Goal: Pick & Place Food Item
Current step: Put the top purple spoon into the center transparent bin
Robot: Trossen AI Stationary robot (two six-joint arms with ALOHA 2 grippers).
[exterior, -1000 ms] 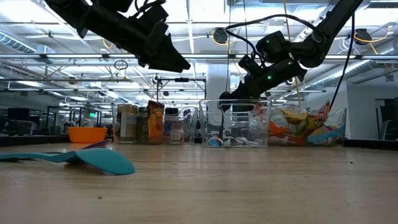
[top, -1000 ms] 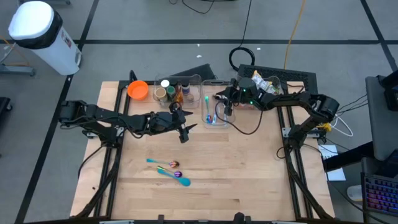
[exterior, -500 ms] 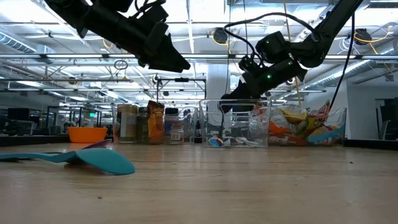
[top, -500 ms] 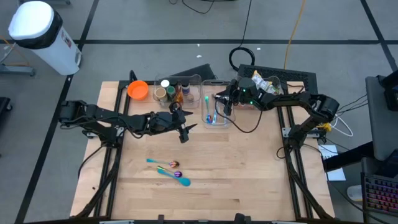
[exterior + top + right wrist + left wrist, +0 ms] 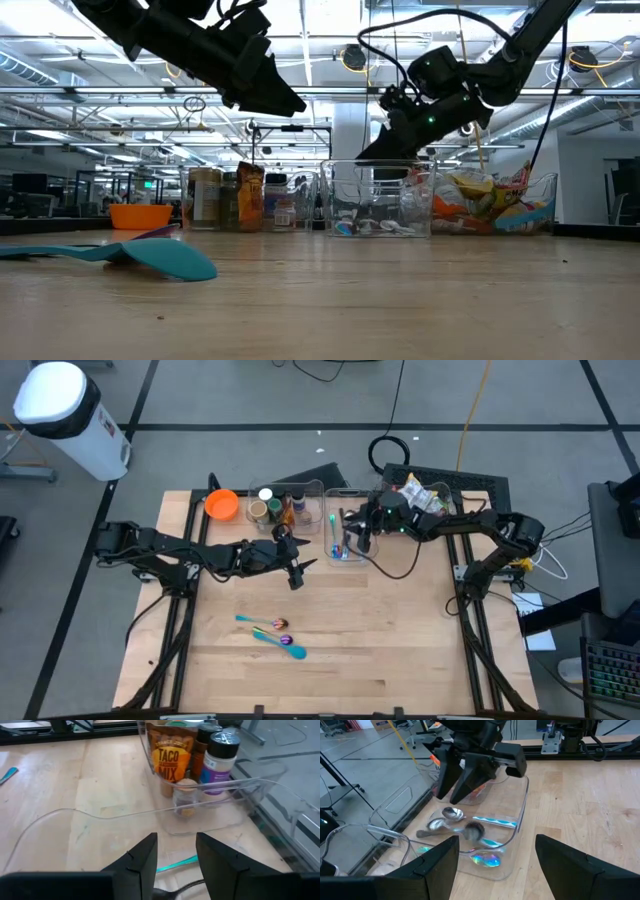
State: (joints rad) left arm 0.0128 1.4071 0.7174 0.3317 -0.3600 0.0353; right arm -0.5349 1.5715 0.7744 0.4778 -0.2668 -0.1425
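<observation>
The right gripper point(image 5: 347, 535), jaws parted and empty, hangs over the clear cutlery bin point(image 5: 343, 552) at the counter's point(image 5: 400, 650) 12 o'clock edge. The left gripper point(image 5: 297, 572), jaws open, waits mid-counter. Snack packets point(image 5: 422, 495) sit in the bin at 1 o'clock.

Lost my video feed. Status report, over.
Right gripper open, empty above clear utensil bin. Left gripper open, mid-table. Snack bags untouched in far bin. Nothing blocking.
</observation>
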